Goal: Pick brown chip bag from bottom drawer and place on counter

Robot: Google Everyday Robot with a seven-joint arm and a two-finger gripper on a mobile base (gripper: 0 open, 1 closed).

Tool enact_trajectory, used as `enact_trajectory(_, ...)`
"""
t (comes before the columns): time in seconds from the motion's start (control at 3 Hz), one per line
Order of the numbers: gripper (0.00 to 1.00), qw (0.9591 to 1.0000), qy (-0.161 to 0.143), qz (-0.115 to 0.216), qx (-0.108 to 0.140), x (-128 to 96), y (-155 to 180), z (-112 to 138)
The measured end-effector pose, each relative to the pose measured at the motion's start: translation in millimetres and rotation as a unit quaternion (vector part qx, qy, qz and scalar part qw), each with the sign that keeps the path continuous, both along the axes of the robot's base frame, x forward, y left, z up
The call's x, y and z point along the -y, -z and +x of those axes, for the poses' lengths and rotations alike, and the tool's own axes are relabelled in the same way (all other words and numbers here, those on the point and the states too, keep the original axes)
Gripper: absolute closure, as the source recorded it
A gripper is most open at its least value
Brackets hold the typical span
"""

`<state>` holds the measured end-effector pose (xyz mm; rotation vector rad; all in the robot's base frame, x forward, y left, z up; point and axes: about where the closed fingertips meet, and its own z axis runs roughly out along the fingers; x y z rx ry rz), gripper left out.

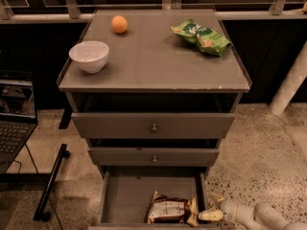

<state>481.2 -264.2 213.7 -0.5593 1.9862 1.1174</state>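
Lying in bottom drawer (pixel 127 198), brown chip bag (pixel 169 210) just left of gripper (pixel 206 206), fingers (pixel 210 216) spread apart at its right edge

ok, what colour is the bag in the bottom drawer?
Dark brown crinkly chip bag, white label panel; camera view, end effector beside its right edge.

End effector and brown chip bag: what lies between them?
In the camera view, only the bottom drawer's right wall separates the end effector, beside it, from the brown chip bag.
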Motion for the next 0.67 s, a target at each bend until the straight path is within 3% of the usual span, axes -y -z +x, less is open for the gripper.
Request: enact_trajectory(0.67, 0.00, 0.9998, -0.014, 0.013, 0.001, -8.3, -15.8, -3.4)
